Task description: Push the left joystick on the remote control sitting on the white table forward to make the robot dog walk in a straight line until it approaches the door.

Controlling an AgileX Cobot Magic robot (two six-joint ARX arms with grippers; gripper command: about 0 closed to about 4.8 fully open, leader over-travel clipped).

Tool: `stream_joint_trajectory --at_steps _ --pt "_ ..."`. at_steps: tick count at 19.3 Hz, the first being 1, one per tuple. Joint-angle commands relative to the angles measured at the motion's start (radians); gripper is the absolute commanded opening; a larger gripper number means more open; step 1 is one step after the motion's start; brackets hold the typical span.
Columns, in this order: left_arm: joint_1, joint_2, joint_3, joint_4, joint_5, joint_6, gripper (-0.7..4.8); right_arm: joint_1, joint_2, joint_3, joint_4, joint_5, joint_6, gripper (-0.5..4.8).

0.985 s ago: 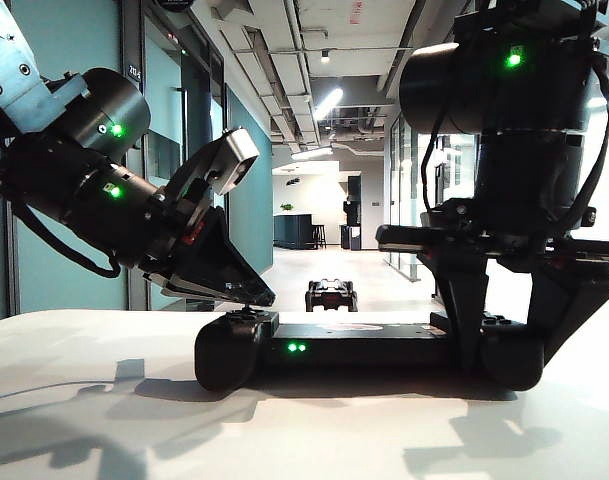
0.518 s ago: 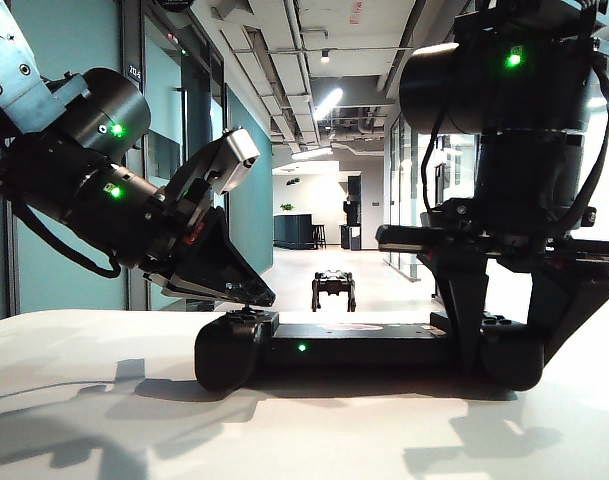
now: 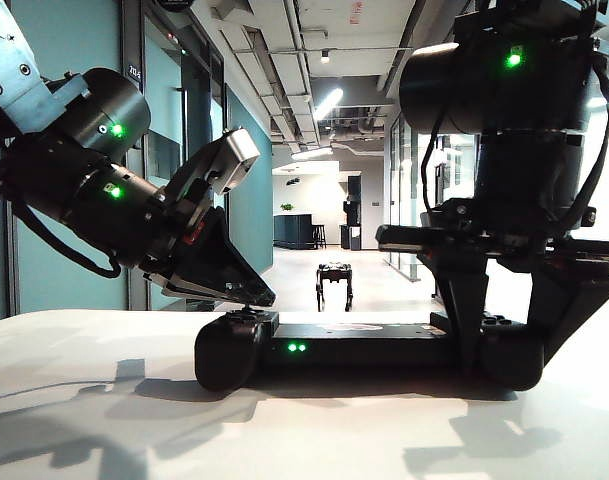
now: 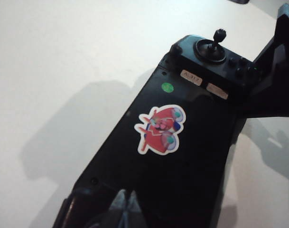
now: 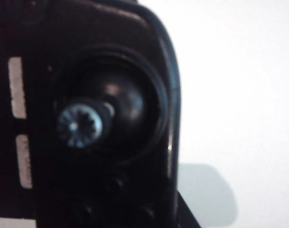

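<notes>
On the matte white counter, glossy black remote control with bulky rounded ends, left tool pointing down at the left joystick, grip closed, right tool straddling its right end, boxy robot dog standing down the corridor.

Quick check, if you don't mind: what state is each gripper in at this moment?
Left gripper: tip down on the left joystick; fully closed, holding nothing.
Right gripper: closed on the remote control, right end.

Your exterior camera sits low at bench level facing the corridor; both wrist cameras look down closely, sharing the remote control.
</notes>
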Motion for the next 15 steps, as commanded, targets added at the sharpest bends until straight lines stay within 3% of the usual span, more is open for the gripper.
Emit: stream_joint_trajectory --at_steps 1,11,13,15 --pt "0.000 0.003 -0.001 -0.008 -0.011 -0.003 -0.05 0.001 0.002 0.001 -0.004 -0.021 0.003 1.07" --pt "0.000 0.003 0.000 -0.009 -0.009 -0.003 -0.05 0.001 0.002 0.001 -0.004 -0.020 0.003 1.07" --pt "0.000 -0.018 0.002 -0.020 0.038 -0.006 -0.05 0.001 0.002 0.001 -0.004 -0.020 0.003 1.07" --pt "0.000 -0.072 0.014 -0.068 0.039 -0.045 -0.05 0.001 0.002 0.002 -0.004 -0.020 0.003 1.07"
